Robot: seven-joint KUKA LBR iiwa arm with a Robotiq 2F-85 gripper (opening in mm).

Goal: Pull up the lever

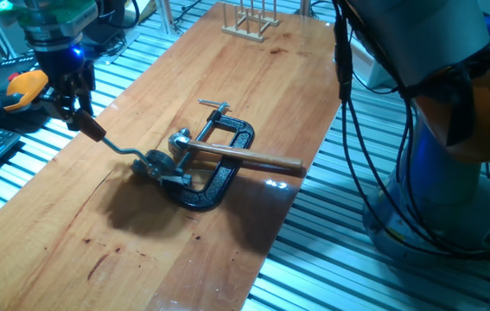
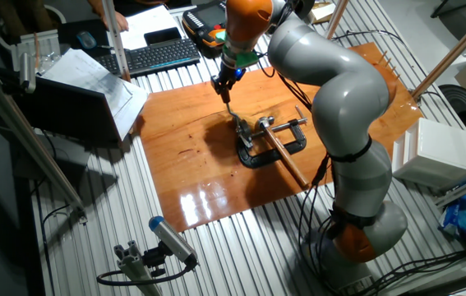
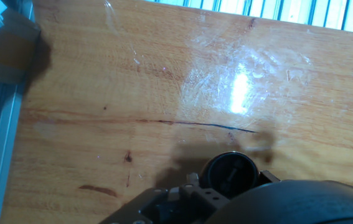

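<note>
The lever is a thin bent silver arm (image 1: pixel 122 149) ending in a dark reddish-brown knob (image 1: pixel 95 131). It pivots on a silver mechanism (image 1: pixel 165 164) held in a black C-clamp (image 1: pixel 223 173) on the wooden table (image 1: pixel 98 250). My gripper (image 1: pixel 79 119) is at the table's left edge, its fingers shut on the knob end, which pokes out just below them. From the other fixed view the gripper (image 2: pixel 226 89) hangs over the lever (image 2: pixel 233 113), left of the clamp (image 2: pixel 278 152). The hand view shows the bare tabletop (image 3: pixel 164 81) and dark hardware at the bottom.
A hammer with a brown wooden handle lies across the clamp. A small wooden rack (image 1: pixel 249 22) stands at the far end. Off the table's left edge sit an orange handheld unit (image 1: pixel 24 86) and a keyboard (image 2: pixel 159 53). The arm's grey body (image 2: pixel 339 107) looms over the right.
</note>
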